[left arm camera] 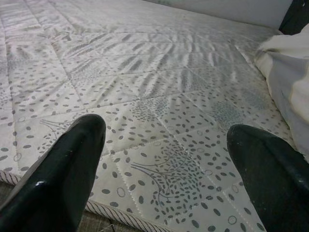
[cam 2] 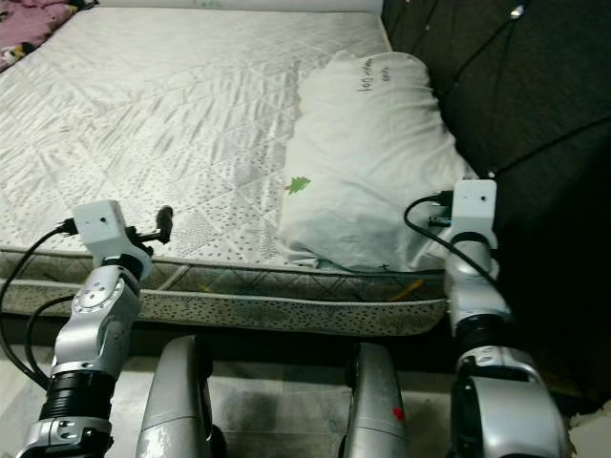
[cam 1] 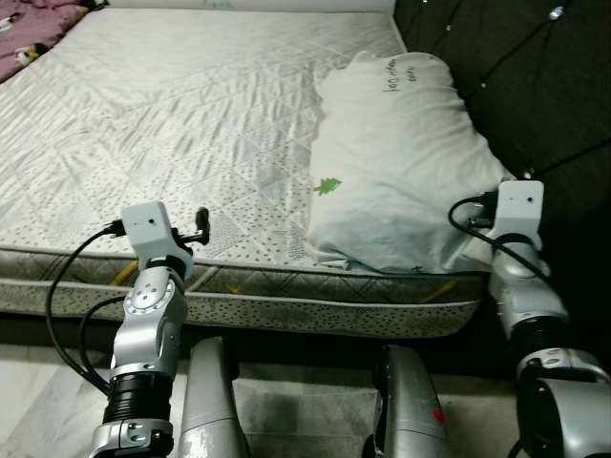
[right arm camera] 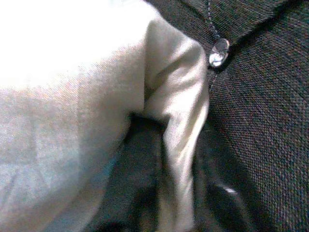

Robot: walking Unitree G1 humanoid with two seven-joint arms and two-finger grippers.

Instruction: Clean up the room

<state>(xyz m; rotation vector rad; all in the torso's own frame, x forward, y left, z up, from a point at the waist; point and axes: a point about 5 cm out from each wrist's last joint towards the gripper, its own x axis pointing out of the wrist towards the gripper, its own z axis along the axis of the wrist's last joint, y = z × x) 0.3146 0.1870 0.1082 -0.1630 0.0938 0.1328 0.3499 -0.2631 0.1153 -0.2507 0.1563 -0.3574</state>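
Observation:
A white pillow (cam 1: 401,162) with a small green tree print lies at the right end of the pale quilted mattress (cam 1: 172,124), against the dark headboard. My right gripper (right arm camera: 178,183) is at the pillow's near right corner. A fold of the pillow's fabric (right arm camera: 176,130) is pinched between its dark fingers (right arm camera: 137,183). In the eye views the gripper's own white housing covers those fingers. My left gripper (left arm camera: 166,128) hovers open just over the mattress's near edge, left of the pillow, with nothing between its fingers (left arm camera: 72,164).
A dark tufted headboard (cam 1: 516,76) with shiny buttons runs along the right side. A pink blanket (cam 1: 33,29) lies at the far left corner of the bed. My own legs (cam 1: 210,401) stand on the tiled floor right before the bed's edge.

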